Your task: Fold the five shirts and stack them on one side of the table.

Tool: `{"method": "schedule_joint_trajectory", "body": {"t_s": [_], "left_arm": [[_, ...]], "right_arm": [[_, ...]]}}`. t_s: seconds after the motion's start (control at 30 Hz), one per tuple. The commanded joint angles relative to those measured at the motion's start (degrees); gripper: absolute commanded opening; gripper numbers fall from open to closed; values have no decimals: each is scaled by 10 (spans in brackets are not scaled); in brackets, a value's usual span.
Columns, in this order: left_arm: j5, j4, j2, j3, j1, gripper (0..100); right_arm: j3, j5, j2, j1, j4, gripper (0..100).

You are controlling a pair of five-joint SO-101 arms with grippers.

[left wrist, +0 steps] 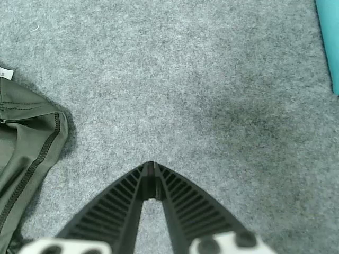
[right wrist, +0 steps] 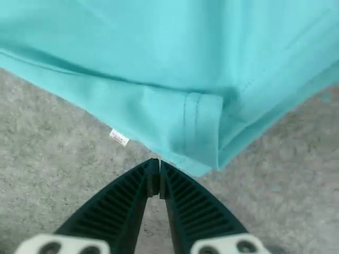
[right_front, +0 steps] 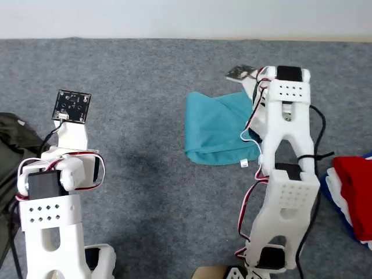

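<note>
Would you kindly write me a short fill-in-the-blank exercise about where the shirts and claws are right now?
1. The right claw is at the edge of the ___ shirt.
2. The left claw is ___, above bare table.
3. In the high view, the stack at the right edge has a ___ garment on top.
Missing words: teal; shut; red.

Bright, even light — diffuse; faint soft shadows on the table (right_front: 151, 70).

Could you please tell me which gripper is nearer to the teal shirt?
Right. The right gripper hovers at the edge of the teal shirt; the left gripper is over bare carpet, well away.
</note>
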Motion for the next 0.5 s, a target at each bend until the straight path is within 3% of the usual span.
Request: {"method": "schedule_joint_trajectory", "body": {"t_s": [0.0,0.23,0.33,0.47], "left_arm": [[0,-2,-10,-3,2,2],[0,-1,-10,-3,2,2],[0,1,-10,-3,2,2],[0,1,-10,-3,1,2]], "right_arm": [[-2,-5,-41,-31,-52,9],[-1,-6,21,-64,-173,9],[-2,-6,58,-67,-168,9],[-2,-24,80,-54,-87,9]]}}
